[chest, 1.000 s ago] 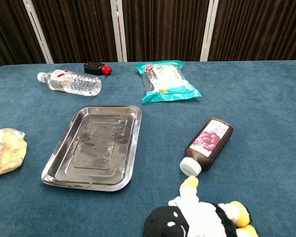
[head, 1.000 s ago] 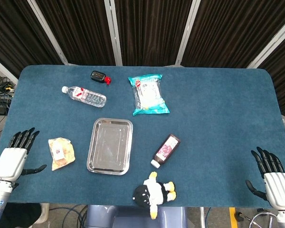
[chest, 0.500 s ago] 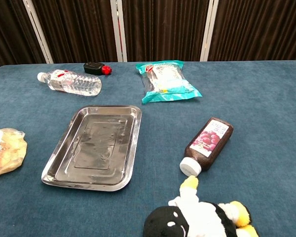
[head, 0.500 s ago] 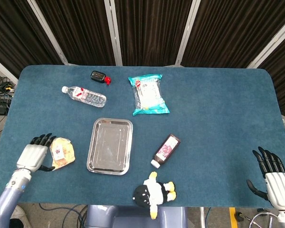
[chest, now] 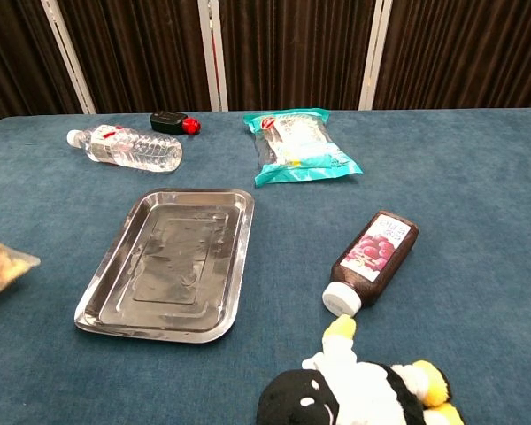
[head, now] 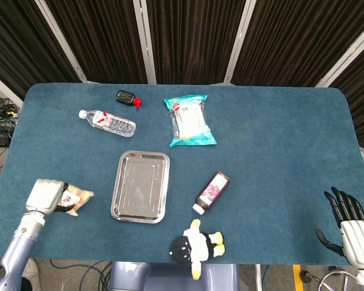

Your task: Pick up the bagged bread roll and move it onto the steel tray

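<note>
The bagged bread roll (head: 79, 197) lies near the table's left front edge, left of the empty steel tray (head: 141, 186). My left hand (head: 45, 196) sits on top of it with fingers curled down around the bag, gripping it and hiding its left part. In the chest view only the roll's right end (chest: 2, 266) shows at the left border, beside the tray (chest: 173, 261); the left hand is out of that frame. My right hand (head: 350, 227) hangs open off the table's front right corner, fingers spread, holding nothing.
A water bottle (head: 107, 122) and a small black-and-red item (head: 128, 97) lie at the back left. A teal snack bag (head: 190, 120) is behind the tray. A dark sauce bottle (head: 212, 191) and a plush penguin (head: 196, 242) lie right of the tray, at the front.
My left hand moved right from the table's edge onto the bread roll and closed its fingers around it. The bag has bunched up and shifted left. The right hand barely moved.
</note>
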`<state>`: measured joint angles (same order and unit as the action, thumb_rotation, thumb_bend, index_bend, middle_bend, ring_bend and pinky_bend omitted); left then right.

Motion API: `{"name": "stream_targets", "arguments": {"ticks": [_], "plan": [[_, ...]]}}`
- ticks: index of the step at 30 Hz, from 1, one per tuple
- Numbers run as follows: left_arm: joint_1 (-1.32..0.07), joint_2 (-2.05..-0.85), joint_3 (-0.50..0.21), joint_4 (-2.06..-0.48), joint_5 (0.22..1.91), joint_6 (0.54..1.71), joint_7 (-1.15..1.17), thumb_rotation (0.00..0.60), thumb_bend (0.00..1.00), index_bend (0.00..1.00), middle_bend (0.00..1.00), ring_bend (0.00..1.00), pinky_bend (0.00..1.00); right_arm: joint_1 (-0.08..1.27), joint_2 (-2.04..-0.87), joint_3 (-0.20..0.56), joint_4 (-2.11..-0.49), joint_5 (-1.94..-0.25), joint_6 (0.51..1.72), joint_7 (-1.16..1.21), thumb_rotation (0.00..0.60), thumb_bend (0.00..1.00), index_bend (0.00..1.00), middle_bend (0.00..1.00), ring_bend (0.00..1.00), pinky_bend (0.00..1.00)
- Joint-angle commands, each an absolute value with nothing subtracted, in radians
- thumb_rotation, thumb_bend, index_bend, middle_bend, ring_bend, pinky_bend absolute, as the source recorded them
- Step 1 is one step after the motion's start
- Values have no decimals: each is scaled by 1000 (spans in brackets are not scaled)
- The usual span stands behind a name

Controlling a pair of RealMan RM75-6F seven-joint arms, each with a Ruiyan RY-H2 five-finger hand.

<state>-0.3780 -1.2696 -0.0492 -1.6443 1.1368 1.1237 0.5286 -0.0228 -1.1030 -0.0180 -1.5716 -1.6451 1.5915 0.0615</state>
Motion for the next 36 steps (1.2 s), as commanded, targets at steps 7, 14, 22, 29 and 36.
{"name": "stream_targets", "arguments": {"ticks": [7, 14, 22, 29, 36], "plan": [[-388, -1157, -127, -1840, 1252, 1214, 393, 600, 362, 684, 704, 653, 732, -20, -1106, -18, -1574, -1647, 1586, 54, 600, 303, 0, 0, 0, 76], [-473, -1244, -165, -1900, 1252, 1188, 496, 600, 310, 516, 552, 528, 637, -17, -1105, -18, -1577, -1649, 1585, 56, 600, 303, 0, 0, 0, 76], [-547, -1388, -155, -1884, 1156, 1159, 663, 600, 183, 113, 84, 105, 258, -18, -1098, -13, -1573, -1644, 1592, 79, 600, 304, 0, 0, 0, 76], [-514, -1344, -115, -1923, 1186, 1213, 653, 600, 169, 58, 20, 69, 223, -22, -1095, -13, -1569, -1641, 1597, 89, 600, 303, 0, 0, 0, 76], [-373, -1204, -20, -1891, 1343, 1360, 478, 600, 118, 2, 0, 10, 141, -22, -1097, -15, -1574, -1638, 1590, 75, 600, 303, 0, 0, 0, 76]]}}
